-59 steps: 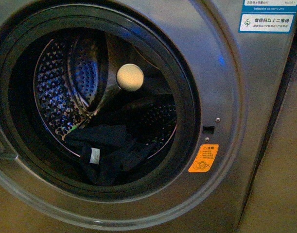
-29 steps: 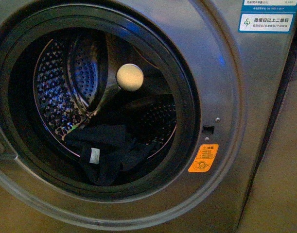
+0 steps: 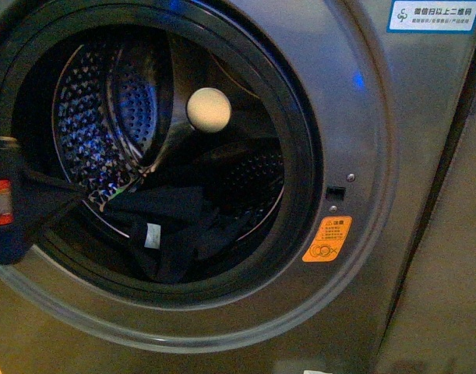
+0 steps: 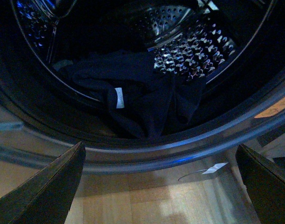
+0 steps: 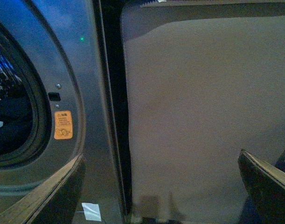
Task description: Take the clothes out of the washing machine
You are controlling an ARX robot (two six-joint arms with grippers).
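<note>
My left hand is spread wide and holds nothing. Its two fingers frame the mouth of the washing machine from outside, above the wooden floor. In the front view my left arm sits at about 9 o'clock of the porthole, in front of the dark door rim.

The clothes are one dark bundle slumped at 6 o'clock in the perforated drum. The white label faces up, and one fold hangs toward the front lip.

My right hand is just as wide and just as empty. It points off past the orange sticker at 4 o'clock, toward the beige panel beside the machine, so it cannot help with a slip.

I judge the reach inward is the step ahead, and the rim is the first hazard. With the fingers this far apart, a low entry could knock one against the lip. The second hazard is a shallow pinch. If I catch only the top fold, the rest may drag, snag on the seal, or slide free and fall to the floor. The fabric is nearly as dark as the drum's shadow, so I could close on steel instead of cloth.
</note>
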